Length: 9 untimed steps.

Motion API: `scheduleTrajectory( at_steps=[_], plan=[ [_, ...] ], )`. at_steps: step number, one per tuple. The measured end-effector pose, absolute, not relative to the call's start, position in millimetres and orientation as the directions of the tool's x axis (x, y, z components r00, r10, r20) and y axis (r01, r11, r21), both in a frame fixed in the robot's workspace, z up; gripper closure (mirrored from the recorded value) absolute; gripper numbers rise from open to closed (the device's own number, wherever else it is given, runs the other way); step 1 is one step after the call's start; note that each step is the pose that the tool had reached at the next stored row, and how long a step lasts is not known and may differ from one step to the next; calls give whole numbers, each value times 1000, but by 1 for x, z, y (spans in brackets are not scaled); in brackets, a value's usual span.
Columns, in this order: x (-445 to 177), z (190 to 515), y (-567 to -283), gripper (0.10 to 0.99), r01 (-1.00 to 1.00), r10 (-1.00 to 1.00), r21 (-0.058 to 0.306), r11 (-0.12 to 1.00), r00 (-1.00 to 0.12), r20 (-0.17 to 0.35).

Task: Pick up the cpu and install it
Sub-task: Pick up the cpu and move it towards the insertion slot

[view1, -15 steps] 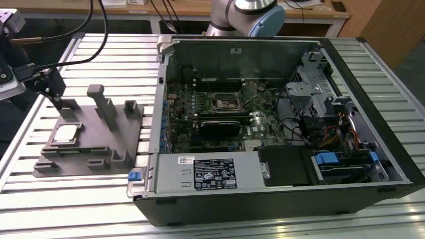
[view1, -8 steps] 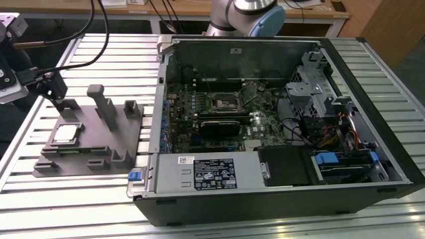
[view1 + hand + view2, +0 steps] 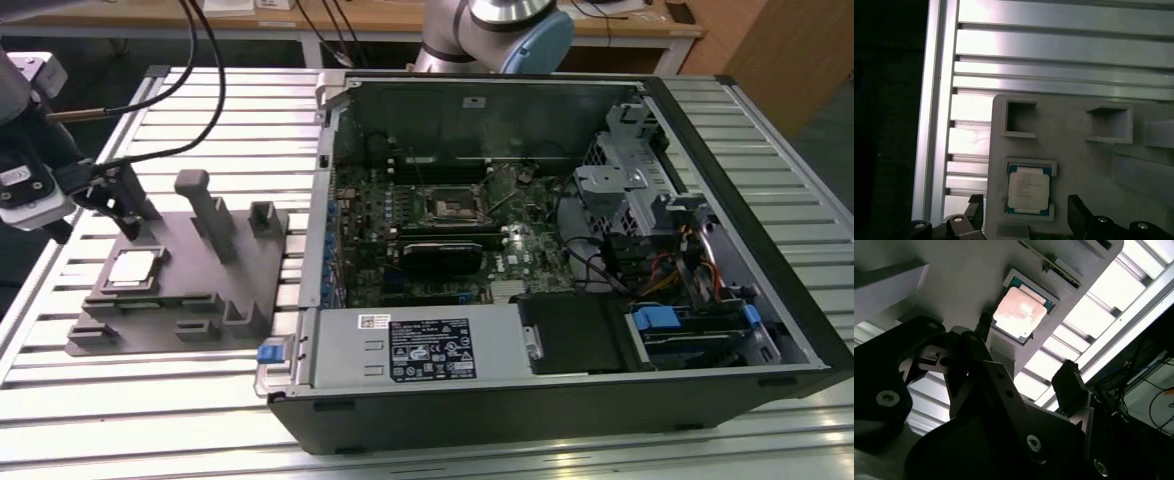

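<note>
First wrist view: the black two-fingered gripper (image 3: 1025, 201) is spread wide and empty. Just ahead of it, in line with the gap between its fingers, the small square silvery cpu (image 3: 1028, 189) lies flat in a recess of the grey plastic tray (image 3: 1064, 130). Beyond stretches the slatted aluminium table (image 3: 1054, 45). In the exterior view, the open black computer case (image 3: 561, 420) stands well apart.

- Grey plastic tray (image 3: 194, 270) is lying directly beneath the claw (image 3: 1025, 205), with its upright posts (image 3: 203, 205) standing just beside the claw.
- Slatted aluminium table (image 3: 160, 405) is carrying the tray and running under the claw.
- Open computer case (image 3: 561, 420) is lying well apart from the claw, toward the exterior view's right.
- Motherboard (image 3: 387, 215) and dark socket frame (image 3: 451, 203) are sitting inside that case.
- Black cables (image 3: 198, 60) are hanging near the claw.
</note>
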<state>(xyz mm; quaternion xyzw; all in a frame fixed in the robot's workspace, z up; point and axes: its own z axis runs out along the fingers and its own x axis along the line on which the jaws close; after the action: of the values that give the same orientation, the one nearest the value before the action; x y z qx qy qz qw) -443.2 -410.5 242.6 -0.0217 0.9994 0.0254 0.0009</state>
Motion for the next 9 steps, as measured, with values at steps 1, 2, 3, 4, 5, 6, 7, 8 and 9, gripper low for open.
scheduleTrajectory(
  at_steps=[1,2,3,4,5,6,7,8,9],
  plan=[
    [-443,241,-411,322,-43,-43,51,998,-999,-3],
    [-443,239,-410,322,-43,-43,51,998,-999,-3],
    [-443,237,-410,322,-43,-43,51,998,-999,-3],
    [-442,235,-411,322,-43,-43,51,998,-999,-3],
    [-442,233,-411,322,-43,-43,51,998,-999,-3],
    [-442,232,-411,322,-43,-43,51,998,-999,-3],
    [-442,230,-411,322,-43,-43,51,998,-999,-3],
    [-442,228,-411,322,-43,-43,51,998,-999,-3],
    [-442,228,-411,322,-43,-43,51,998,-999,-3]
  ],
)
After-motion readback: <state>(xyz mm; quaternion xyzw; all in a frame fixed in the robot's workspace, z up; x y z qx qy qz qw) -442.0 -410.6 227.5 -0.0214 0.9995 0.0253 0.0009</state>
